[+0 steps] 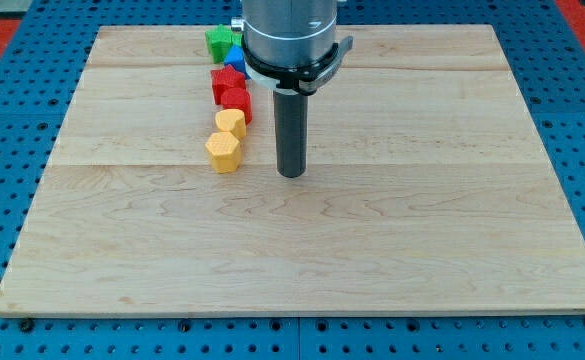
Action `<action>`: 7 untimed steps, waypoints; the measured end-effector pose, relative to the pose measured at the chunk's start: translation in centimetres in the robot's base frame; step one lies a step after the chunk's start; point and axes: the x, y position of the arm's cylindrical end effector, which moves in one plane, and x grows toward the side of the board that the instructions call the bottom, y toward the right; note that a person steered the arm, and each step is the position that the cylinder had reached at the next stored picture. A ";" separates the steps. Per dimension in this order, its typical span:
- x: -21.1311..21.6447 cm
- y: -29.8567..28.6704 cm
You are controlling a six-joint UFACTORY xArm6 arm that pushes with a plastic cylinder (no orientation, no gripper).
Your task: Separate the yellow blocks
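Two yellow blocks lie touching near the board's upper middle-left: a yellow hexagonal block (224,152) below and a smaller yellow block (230,123) just above it. My tip (291,173) rests on the board to the right of the lower yellow block, with a gap between them. The rod rises straight up from the tip into the arm's grey cylinder (290,35).
Above the yellow blocks, in one column, sit a red block (237,103), another red block (227,82), a blue block (235,58) partly hidden by the arm, and a green block (219,42). The wooden board (302,250) lies on a blue perforated table.
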 end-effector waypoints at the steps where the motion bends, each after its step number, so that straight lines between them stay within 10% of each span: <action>1: 0.0 0.0; 5: 2.7 -7.4; 7: -3.1 -12.7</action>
